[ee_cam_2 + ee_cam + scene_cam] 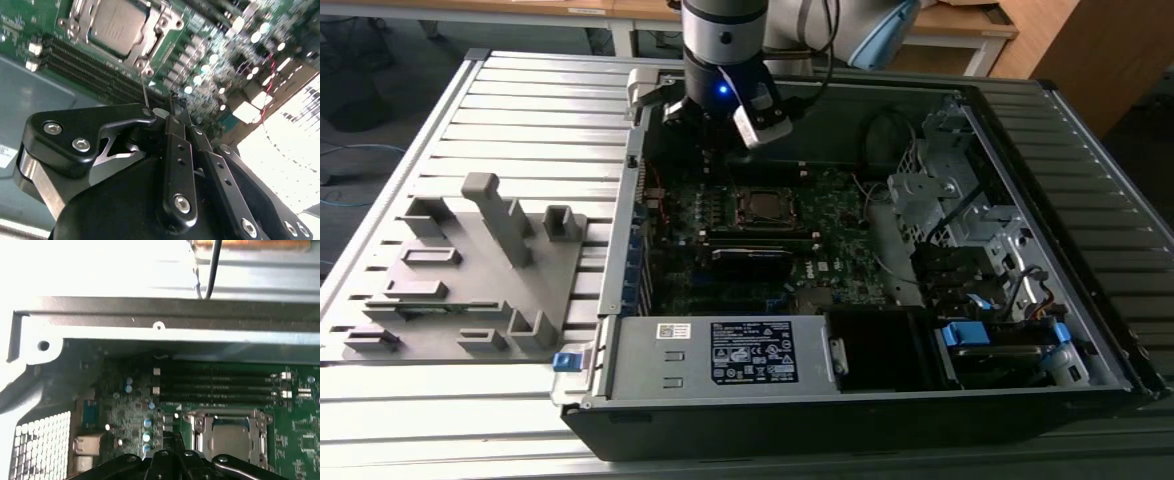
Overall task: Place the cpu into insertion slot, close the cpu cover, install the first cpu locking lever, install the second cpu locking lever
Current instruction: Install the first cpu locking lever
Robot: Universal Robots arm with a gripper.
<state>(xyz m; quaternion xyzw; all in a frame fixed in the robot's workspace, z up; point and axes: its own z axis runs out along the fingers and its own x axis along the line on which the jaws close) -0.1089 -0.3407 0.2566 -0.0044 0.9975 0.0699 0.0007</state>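
cpu (229,439), one only, lies beneath one closed cpu cover (199,432).

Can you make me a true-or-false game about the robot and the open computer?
1. The cpu cover lies down around the cpu. True.
2. The tool is carrying the cpu. False: the cpu sits on the board, apart from the tool.
3. The computer case is open, so you can see inside. True.
4. The grey tray is inside the case. False: it lies on the table, on the exterior view's left of the case.
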